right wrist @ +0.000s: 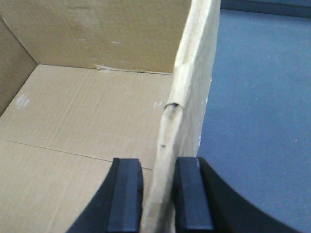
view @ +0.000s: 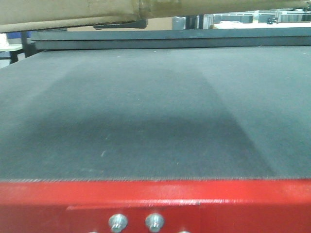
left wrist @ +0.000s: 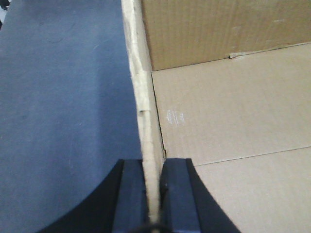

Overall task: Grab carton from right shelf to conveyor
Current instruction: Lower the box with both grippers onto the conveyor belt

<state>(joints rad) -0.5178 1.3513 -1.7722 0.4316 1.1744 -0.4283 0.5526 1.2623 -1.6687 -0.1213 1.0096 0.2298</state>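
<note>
The carton (view: 73, 12) is an open brown cardboard box; only its underside shows along the top edge of the front view, hanging above the conveyor (view: 155, 111), a dark grey belt with a red frame (view: 155, 199). My left gripper (left wrist: 153, 165) is shut on the carton's left wall, with the box floor (left wrist: 233, 111) on its right and the belt (left wrist: 63, 107) below on its left. My right gripper (right wrist: 158, 167) is shut on the carton's right wall, box interior (right wrist: 87, 107) to its left, belt (right wrist: 257, 97) to its right. The right shelf is out of view.
Two silver bolts (view: 118, 222) (view: 154, 221) sit in the red frame at the near edge. A dark rail (view: 170, 39) runs along the belt's far side. Shelving and clutter (view: 243, 18) show beyond it.
</note>
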